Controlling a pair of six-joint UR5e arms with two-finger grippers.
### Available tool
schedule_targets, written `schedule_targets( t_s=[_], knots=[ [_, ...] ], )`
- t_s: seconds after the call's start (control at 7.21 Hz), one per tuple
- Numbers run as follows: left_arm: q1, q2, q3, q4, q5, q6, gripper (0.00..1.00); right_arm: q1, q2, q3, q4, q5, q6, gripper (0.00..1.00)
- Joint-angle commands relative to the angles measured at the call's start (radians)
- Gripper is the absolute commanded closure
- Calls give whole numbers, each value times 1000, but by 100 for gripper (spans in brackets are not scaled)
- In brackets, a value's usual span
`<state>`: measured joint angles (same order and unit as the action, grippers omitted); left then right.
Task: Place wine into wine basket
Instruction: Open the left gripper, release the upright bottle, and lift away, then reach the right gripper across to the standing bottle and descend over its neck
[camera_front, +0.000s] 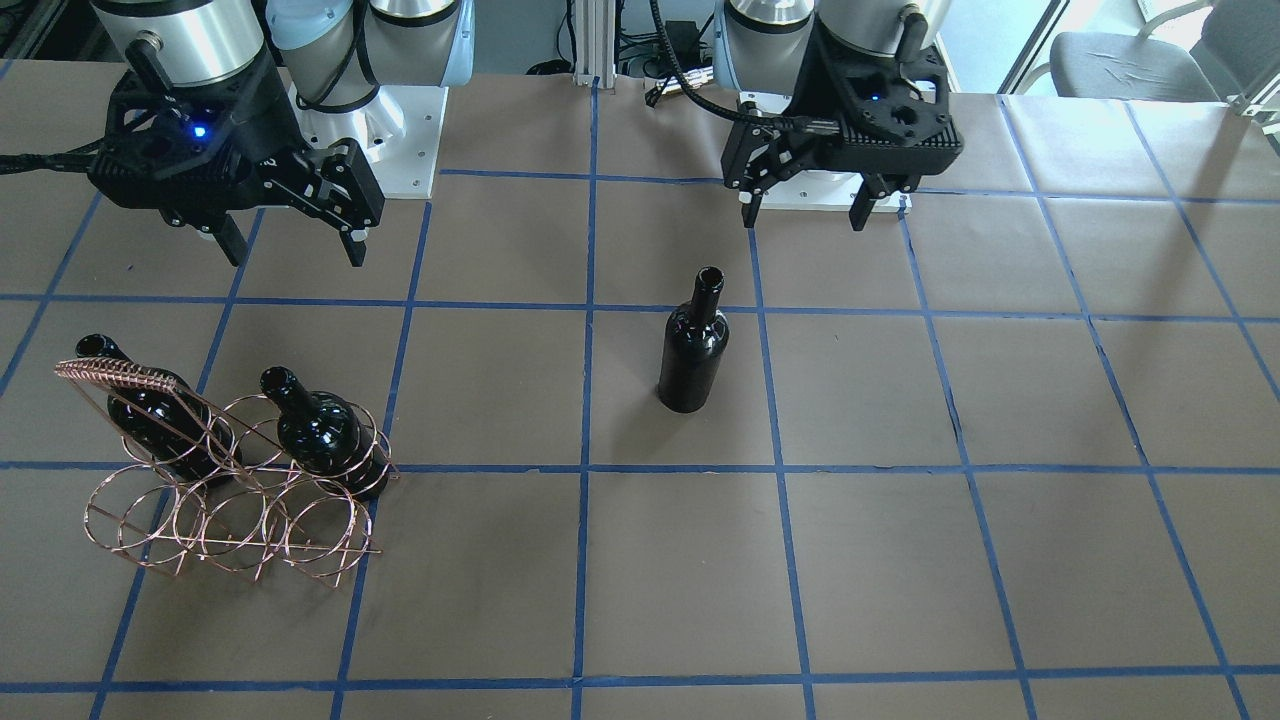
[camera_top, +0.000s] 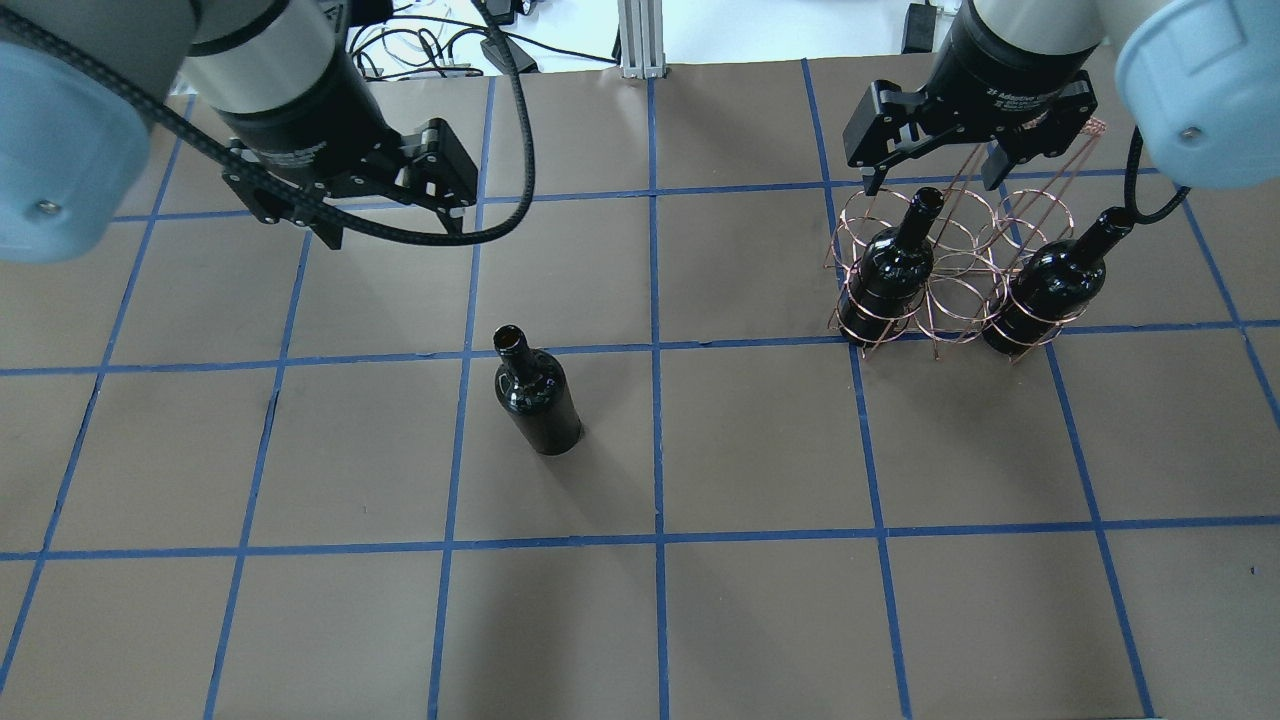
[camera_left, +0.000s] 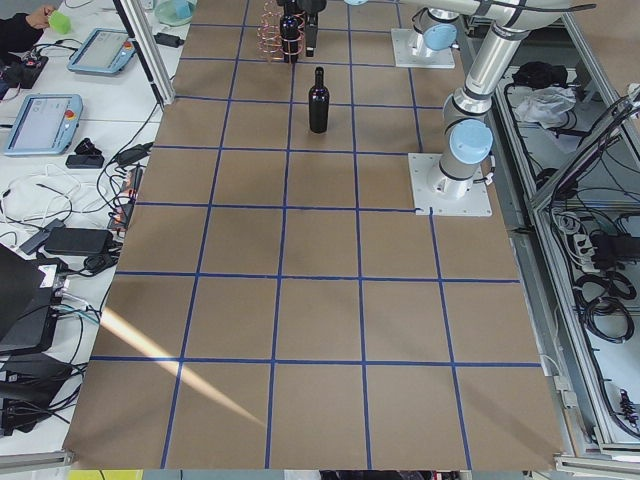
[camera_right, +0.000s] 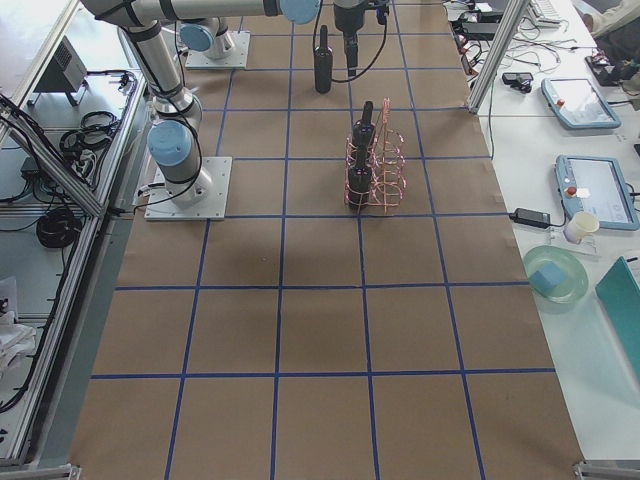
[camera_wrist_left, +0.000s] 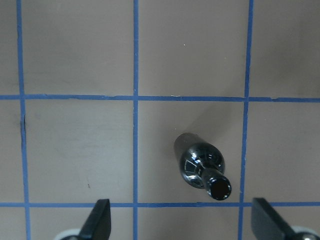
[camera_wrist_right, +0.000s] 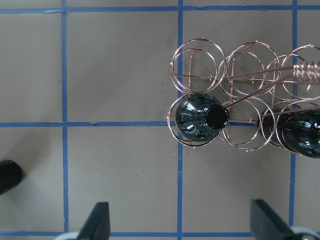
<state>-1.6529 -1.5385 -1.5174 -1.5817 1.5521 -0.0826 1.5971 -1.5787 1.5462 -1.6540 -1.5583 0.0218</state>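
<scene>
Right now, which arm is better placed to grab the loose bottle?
Left: the left claw, open, hangs nearer the wine, which its wrist view shows; the right claw is over the wine basket.

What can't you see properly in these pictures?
- Right wrist view: one bottle in the basket is cut by the right edge; the loose bottle is mostly off the left edge.
- Exterior left view: the basket is too small to count its rings.
- Overhead view: the right gripper hides part of the basket's handle.

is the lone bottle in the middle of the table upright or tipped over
Upright. The wine stands on its base on the table, open mouth pointing up, well apart from the wine basket.
</scene>
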Motion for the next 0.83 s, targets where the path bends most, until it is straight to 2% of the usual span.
schedule_targets(
  t_s=[0.0,0.14,0.42,0.69],
  knots=[
    [45,3,3,0,0,73,0,3,-4,-1,-3,4,4,0],
    [42,9,3,-1,9,69,0,24,-7,-3,6,3,32,0],
    [41,14,3,-4,10,69,0,172,23,-21,-3,1,220,0],
    [41,11,2,-3,10,69,0,314,95,-95,-4,3,396,0]
  ],
)
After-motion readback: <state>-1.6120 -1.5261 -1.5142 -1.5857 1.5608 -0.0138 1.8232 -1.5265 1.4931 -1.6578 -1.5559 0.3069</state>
